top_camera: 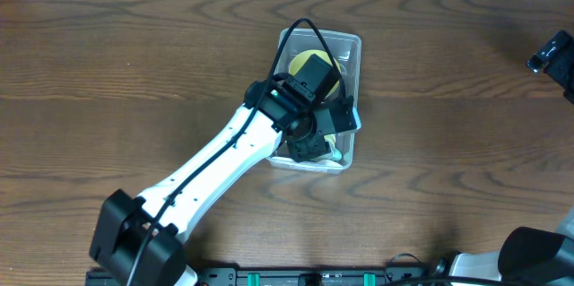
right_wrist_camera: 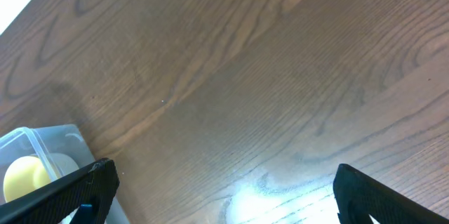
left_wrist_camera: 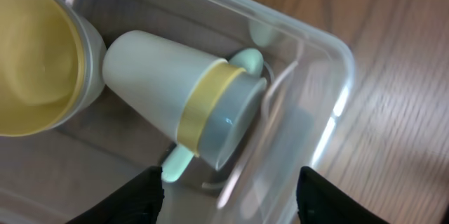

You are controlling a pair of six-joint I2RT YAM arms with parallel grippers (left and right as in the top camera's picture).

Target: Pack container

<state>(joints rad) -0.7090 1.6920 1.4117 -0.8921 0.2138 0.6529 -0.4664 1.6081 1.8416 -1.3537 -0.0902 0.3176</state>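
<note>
The clear plastic container stands at the table's middle. It holds a yellow bowl, a white cup with a yellow band lying on its side, and a mint green spoon partly under the cup. My left gripper is open and empty, hovering over the container's near end just above the cup. My right gripper is open and empty above bare table at the far right. The container's corner shows in the right wrist view.
The white left arm reaches from the front left across the table to the container and hides much of its inside from above. The dark wooden table lies all around. The right arm's base sits at the front right.
</note>
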